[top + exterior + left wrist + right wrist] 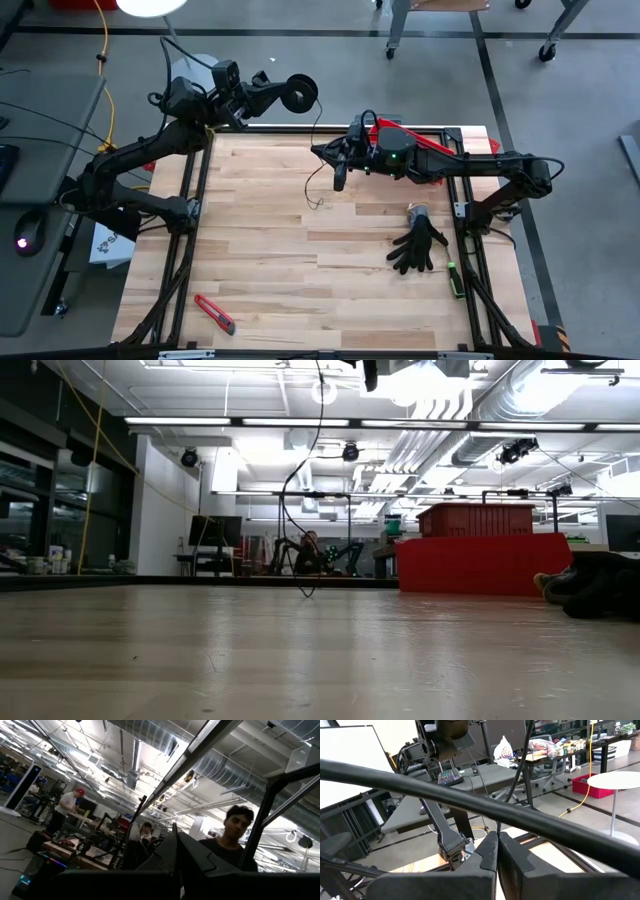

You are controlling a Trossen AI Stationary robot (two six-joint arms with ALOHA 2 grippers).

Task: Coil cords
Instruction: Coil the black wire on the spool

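Left gripper (275,93) pinched on the spool (299,94), raised past the table's far edge; right gripper (339,172) pinches the cord (316,150) mid-run.
I'd keep the cord taut between them, feeding slack steadily so wraps land on the spool, not trailing on the table (300,300).

Bright ceiling lights (420,380) glare white above the wooden table (300,280), which looks evenly lit with soft shadows. The left wrist view is dim, its near fingers (200,865) dark and blurred.
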